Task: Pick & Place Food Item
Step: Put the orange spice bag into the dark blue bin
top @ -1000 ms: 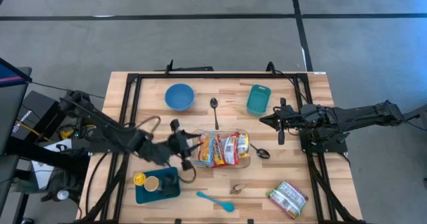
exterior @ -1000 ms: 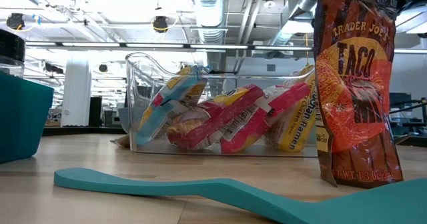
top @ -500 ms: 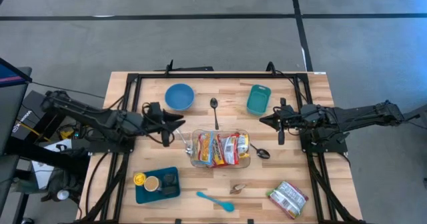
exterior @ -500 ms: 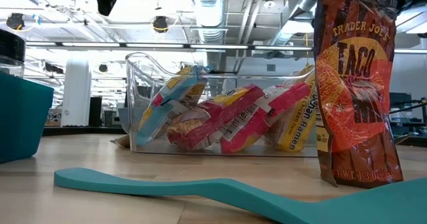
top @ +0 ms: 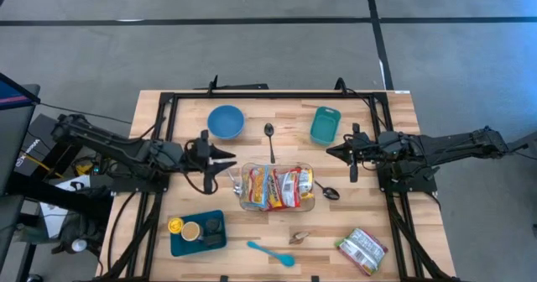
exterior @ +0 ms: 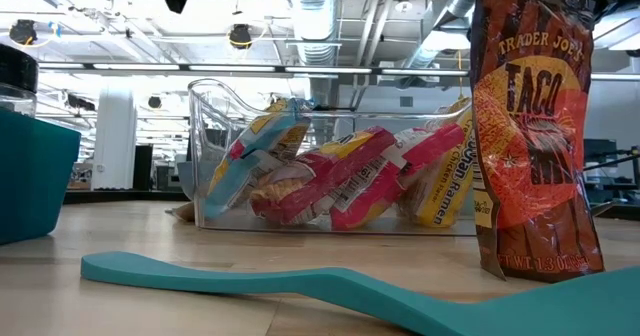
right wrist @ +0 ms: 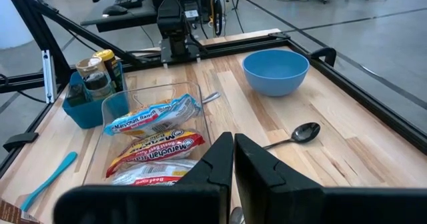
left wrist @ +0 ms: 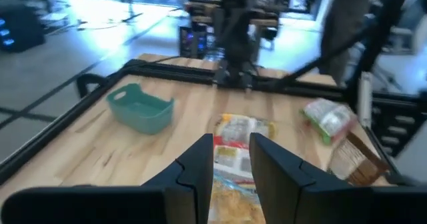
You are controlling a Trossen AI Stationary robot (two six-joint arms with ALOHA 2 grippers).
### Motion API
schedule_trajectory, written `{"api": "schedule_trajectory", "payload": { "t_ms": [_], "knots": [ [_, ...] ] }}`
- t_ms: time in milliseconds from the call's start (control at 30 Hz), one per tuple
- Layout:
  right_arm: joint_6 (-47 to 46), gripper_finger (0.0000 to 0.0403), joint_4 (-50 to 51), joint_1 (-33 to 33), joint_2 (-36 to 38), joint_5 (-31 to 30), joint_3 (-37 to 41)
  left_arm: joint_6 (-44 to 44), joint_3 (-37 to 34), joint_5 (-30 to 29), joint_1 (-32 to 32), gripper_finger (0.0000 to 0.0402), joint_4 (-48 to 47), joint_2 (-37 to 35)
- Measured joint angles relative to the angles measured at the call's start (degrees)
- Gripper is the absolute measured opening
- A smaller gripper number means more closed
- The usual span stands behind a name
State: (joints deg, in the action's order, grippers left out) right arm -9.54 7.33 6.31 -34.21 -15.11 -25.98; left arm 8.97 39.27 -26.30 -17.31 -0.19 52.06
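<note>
Since the task calls for a food item to be picked and placed, the ramen packets (top: 278, 187) are entered first: several are lodged side by side in the clear container (top: 247, 200), slightly tilted against one another, their wrappers pressed to its walls in the low view. The container is taken as the landmark at the table's middle.

Left gripper (top: 232, 158): found just beside the container's left end and raised above it, nothing between its fingers; a narrow gap is shown between them in the left wrist view, so it is judged loosely parted and empty.

Right gripper (top: 329, 152): found right of the container, clear of it, fingers pressed together on nothing; judged waiting.

Taco seasoning packet (top: 362, 249): standing just nearer than the container, in front of its right half, possibly a further item to be moved.

Metal spoon (top: 325, 191): just off the container's right end.

Blue bowl (top: 226, 121), teal bin (top: 325, 125): beyond the container.

Teal tray (top: 177, 244), teal spatula (top: 272, 253): nearer than the container.
</note>
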Motion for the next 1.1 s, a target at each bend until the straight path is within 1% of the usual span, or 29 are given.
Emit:
{"api": "schedule_trajectory", "payload": {
  "t_ms": [100,200,367,467,567,700,767,867,933,1000,1100],
  "knots": [
    [0.0,0.0010,0.0,0.0,0.0,0.0,0.0,-2.2,0.0,4.2,0.0,0.0092,3.2,1.9],
    [0.0,0.0010,0.0,0.0,0.0,0.0,0.0,-2.7,0.0,6.8,-0.1,0.0092,5.7,4.4],
    [0.0,0.0010,0.0,0.0,0.0,0.0,0.0,-2.6,0.0,8.2,-0.2,0.0092,9.1,8.4],
    [0.0,0.0010,-0.2,0.0,0.0,0.0,0.0,-2.7,0.0,10.6,-1.4,0.0092,13.8,10.8],
    [-0.4,0.0010,-0.7,-0.1,0.0,0.0,0.0,-2.8,0.0,12.3,-2.9,0.0092,16.4,12.8],
    [-8.4,0.0010,-4.1,-0.1,0.0,0.0,0.0,-4.4,0.0,12.3,-4.3,0.0092,17.3,14.4],
    [-13.3,0.0010,-6.7,-0.1,0.0,0.0,0.0,-4.4,0.0,12.3,-4.4,0.0092,17.2,14.8],
    [-17.5,0.0010,-10.3,-0.1,0.0,0.0,0.0,-4.2,0.0,12.3,-4.4,0.0092,17.3,15.2],
    [-22.4,0.0010,-11.4,0.1,0.0,0.1,0.0,-4.1,0.0,12.3,-4.4,0.0092,17.2,15.2],
    [-25.0,0.0010,-11.2,0.9,0.0,2.4,0.0,-4.1,0.0,12.3,-4.4,0.0092,17.2,15.2],
    [-23.8,0.0010,-11.4,3.2,-0.9,10.1,0.0,-4.1,0.0,12.3,-4.4,0.0092,17.4,15.2]
  ]
}}
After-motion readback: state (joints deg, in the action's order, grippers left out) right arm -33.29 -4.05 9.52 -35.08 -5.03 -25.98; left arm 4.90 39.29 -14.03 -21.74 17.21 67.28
